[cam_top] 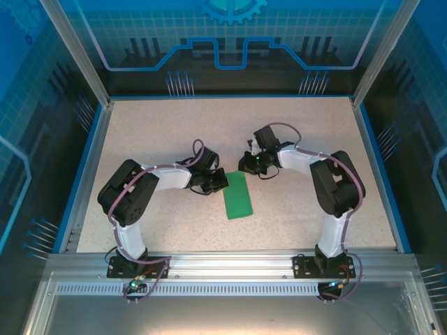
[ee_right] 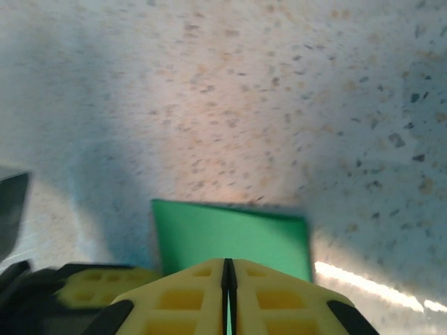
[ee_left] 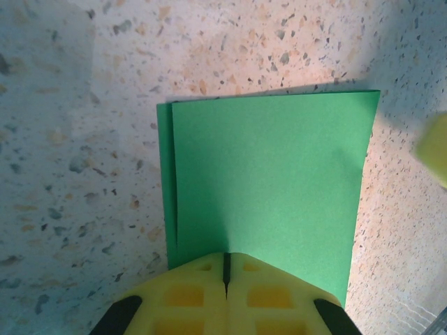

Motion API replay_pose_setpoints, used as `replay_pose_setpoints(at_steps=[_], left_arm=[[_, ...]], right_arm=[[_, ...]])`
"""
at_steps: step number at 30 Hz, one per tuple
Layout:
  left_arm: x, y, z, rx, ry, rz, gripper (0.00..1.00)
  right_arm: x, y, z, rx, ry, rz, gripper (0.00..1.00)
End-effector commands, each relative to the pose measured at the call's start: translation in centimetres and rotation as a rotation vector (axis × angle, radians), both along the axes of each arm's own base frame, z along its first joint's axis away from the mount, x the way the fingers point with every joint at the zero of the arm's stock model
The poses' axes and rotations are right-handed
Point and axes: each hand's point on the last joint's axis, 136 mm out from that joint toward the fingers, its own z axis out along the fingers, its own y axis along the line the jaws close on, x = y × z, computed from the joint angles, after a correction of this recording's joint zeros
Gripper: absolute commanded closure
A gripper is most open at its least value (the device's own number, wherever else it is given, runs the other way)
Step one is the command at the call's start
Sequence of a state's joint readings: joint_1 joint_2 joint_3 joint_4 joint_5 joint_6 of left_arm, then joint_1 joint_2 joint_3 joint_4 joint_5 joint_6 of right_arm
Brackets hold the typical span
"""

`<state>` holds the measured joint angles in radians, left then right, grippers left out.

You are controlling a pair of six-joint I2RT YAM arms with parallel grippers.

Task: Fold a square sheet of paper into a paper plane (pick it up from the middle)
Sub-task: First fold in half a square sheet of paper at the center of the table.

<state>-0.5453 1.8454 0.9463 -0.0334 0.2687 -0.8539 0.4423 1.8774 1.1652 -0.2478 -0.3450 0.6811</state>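
Nearest my overhead camera runs the aluminium rail (cam_top: 223, 262) carrying both bases, and beyond it I see the speckled table (cam_top: 174, 132). The left arm (cam_top: 129, 192) and right arm (cam_top: 335, 185) bend elbows outward and reach inward, wrists low. Between them the green sheet of paper (cam_top: 237, 195) lies flat, a plain rectangle from above. My left wrist view shows two layers, slightly offset along one edge. The left gripper (ee_left: 226, 262) is pressed together over the sheet's side edge. The right gripper (ee_right: 228, 265) is slightly open at the sheet's far end, and I can't tell whether it touches.
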Motion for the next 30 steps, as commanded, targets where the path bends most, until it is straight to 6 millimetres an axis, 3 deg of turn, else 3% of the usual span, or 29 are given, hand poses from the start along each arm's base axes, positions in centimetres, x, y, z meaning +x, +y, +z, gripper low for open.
replay_pose_setpoints(at_steps=[1,9,20,24,30], left_arm=[[-2.6,2.4,-3.4,0.132,0.098,-0.001,0.96],[-2.5,2.3,-3.2,0.131,0.096,-0.001,0.96],[-2.2,2.0,-2.1,0.117,0.080,-0.003,0.96],[-1.1,0.7,0.4,0.060,0.035,-0.028,0.94],[1.1,-2.5,6.4,-0.103,-0.084,-0.079,0.87]], right_arm=[[-2.6,0.6,1.8,0.007,-0.015,0.069,0.88],[-7.5,0.1,-1.0,0.002,0.077,0.080,0.89],[-10.1,-2.0,-5.4,-0.078,0.175,0.061,0.90],[-10.1,-2.1,-6.0,-0.080,0.184,0.058,0.90],[-10.1,-2.1,-6.1,-0.069,0.176,0.073,0.90]])
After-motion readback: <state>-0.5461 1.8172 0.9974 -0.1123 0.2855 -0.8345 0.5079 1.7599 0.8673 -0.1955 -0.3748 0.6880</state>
